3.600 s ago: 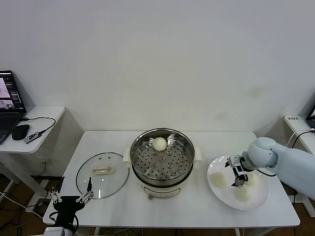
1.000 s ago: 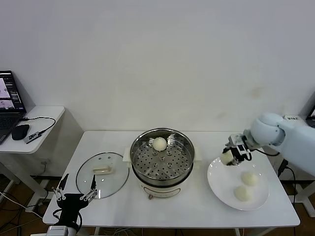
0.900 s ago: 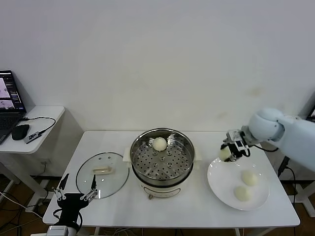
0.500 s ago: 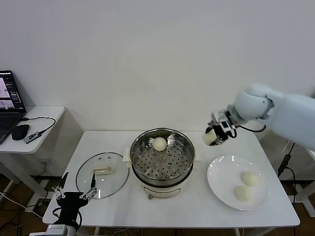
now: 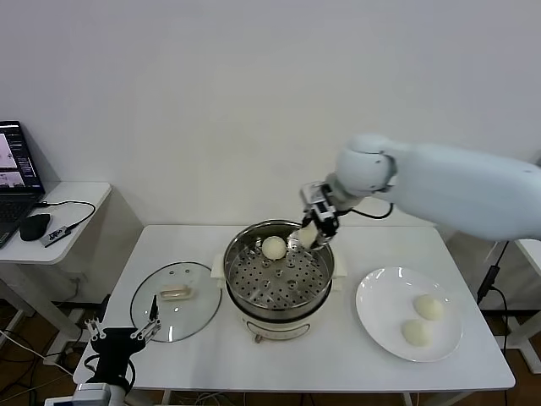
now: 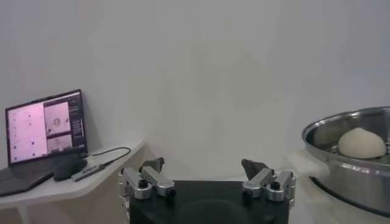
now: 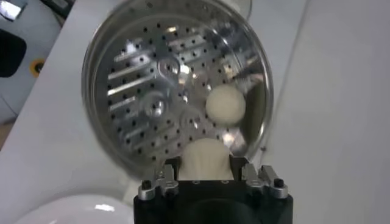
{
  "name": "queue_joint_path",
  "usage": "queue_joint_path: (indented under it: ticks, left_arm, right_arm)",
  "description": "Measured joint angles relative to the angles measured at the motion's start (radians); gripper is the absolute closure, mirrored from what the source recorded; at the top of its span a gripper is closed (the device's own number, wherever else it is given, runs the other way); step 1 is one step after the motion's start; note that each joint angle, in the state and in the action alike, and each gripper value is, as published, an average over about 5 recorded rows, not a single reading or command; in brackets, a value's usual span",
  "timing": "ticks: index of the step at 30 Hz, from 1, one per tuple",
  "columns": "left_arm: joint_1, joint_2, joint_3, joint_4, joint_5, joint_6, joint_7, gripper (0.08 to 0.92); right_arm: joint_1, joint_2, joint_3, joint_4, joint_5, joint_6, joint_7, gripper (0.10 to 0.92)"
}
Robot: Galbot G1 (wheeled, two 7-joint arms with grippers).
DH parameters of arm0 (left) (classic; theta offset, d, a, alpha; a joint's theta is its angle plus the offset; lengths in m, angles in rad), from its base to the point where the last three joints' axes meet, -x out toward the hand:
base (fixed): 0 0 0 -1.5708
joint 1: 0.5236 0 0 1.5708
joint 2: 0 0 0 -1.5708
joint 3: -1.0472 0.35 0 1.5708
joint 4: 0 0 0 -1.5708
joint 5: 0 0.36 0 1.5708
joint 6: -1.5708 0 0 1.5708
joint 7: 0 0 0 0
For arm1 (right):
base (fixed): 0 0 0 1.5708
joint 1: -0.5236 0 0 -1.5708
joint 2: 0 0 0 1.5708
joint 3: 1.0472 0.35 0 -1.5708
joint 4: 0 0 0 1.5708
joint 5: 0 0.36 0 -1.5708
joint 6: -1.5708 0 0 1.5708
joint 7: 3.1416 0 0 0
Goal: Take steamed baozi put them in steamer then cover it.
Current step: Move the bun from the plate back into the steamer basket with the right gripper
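Right gripper (image 5: 314,225) now over the far right rim of the steamer (image 5: 279,269), jaws clamped on a bun (image 7: 205,158); a couple of seconds ago it was just lifting that bun off the plate (image 5: 382,326) on the right, so the carry across is done and only the lowering and release are left for this piece. One bun (image 5: 273,247) already sits on the perforated tray at the far side, just left of the carried one; the wrist view shows the held bun close beside it, above the tray's edge. Judged risk: dropping here may land it on the rim or against the first bun, so a small move inward over bare tray seems wise. Two buns (image 5: 422,320) wait on the plate. Lid (image 5: 173,299) lies flat on the table left of the steamer, untouched. Left gripper (image 5: 122,337) parked at the near left corner below the lid, jaws wide, holding nothing.
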Motion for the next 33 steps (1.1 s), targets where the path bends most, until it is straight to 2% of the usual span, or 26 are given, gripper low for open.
queue_joint_path:
  ticks: [16,33]
  left_arm:
    - [-0.006,-0.003,-0.012,0.005,0.000,-0.001,0.001,0.177]
    - [-0.017,-0.002,-0.007,0.013,0.002,-0.001,0.001,0.177]
  right_arm:
    - [-0.131,0.259,0.023,-0.192,0.019,-0.034,0.030,0.491]
    - [-0.214,0.369,0.041,-0.301,0.032,-0.077,0.052,0.490]
